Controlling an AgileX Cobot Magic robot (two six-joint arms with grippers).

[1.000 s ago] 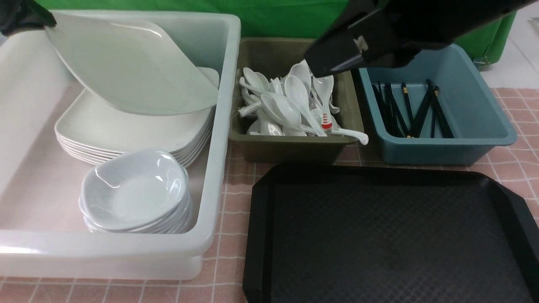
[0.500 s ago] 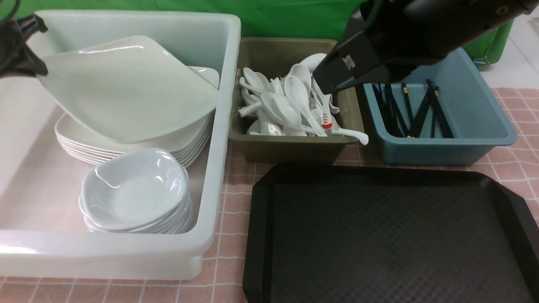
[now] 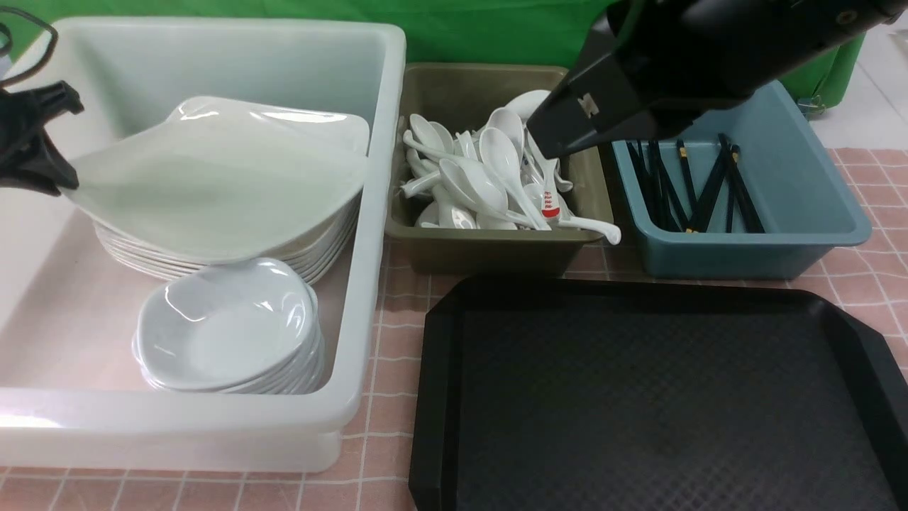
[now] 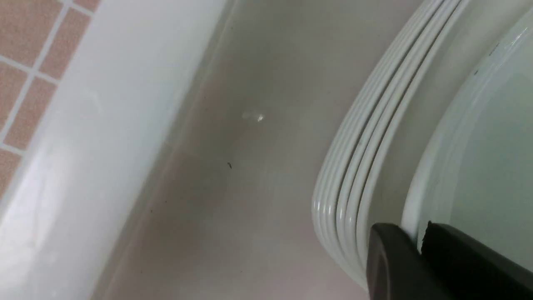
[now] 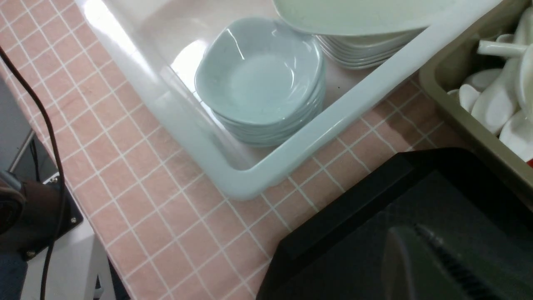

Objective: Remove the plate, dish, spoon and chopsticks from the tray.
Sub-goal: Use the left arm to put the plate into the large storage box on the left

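Note:
My left gripper [image 3: 62, 170] is shut on the left corner of the large white square plate [image 3: 213, 191], holding it nearly flat, just over a stack of like plates [image 3: 312, 252] in the white tub [image 3: 376, 213]. In the left wrist view both fingers [image 4: 391, 250] pinch the plate's rim [image 4: 491, 146] beside the stack [image 4: 358, 166]. The black tray [image 3: 638, 397] holds nothing. The dish is the top of a stack of dishes [image 3: 227, 330] in the tub. White spoons [image 3: 496, 177] fill the olive bin, black chopsticks [image 3: 695, 184] lie in the blue-grey bin. My right gripper [image 3: 550, 138] hangs shut and empty above the tray [image 5: 416, 233].
The olive bin [image 3: 496, 248] and the blue-grey bin [image 3: 816, 213] stand behind the tray, the white tub to its left. A spoon with red markings [image 3: 550, 206] lies among the spoons. Pink checked cloth [image 3: 397, 341] covers the table. My right arm hangs above the bins.
My left gripper has come down with the plate, which went from steeply tilted to nearly flat over the stack. My right arm shifted slightly right a second ago, then stayed still.

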